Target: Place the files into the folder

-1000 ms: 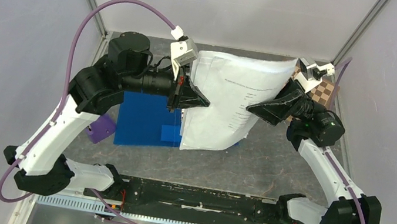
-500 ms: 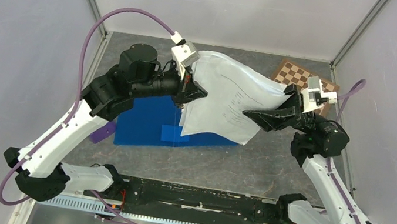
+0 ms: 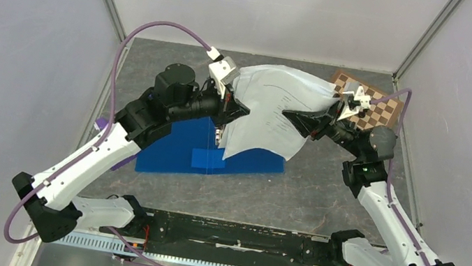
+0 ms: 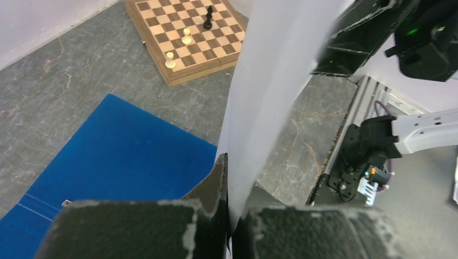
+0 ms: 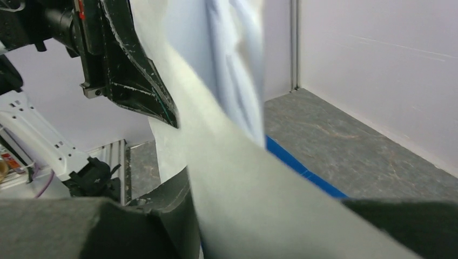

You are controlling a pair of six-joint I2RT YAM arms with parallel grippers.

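Top view: we see the files (image 3: 272,110) aloft and bowed, long axis far-to-near, lower end over the folder (image 3: 175,145); left gripper (image 3: 231,107) at their left edge, right gripper (image 3: 290,118) at their right; left wrist: jaws clamped on the sheets; right wrist: paper lies between the jaws, and we cannot tell whether it is gripped.

right gripper (image 5: 259,221): its two dark fingers fill the bottom edge, one at lower left, one at lower right, standing apart
files (image 5: 227,162): white sheets run up from between those fingers to the top of the view, bowed and blurred close to the lens; whether the fingers press them cannot be told
left gripper (image 5: 162,110): black and pointed, at upper left, its tip against the sheets' left edge
folder (image 5: 310,174): a narrow blue strip showing to the right of the sheets, flat on the table
table (image 5: 372,145): grey, stone-patterned
wall (image 5: 389,65): plain pale panel at right, meeting a metal corner post (image 5: 294,43)
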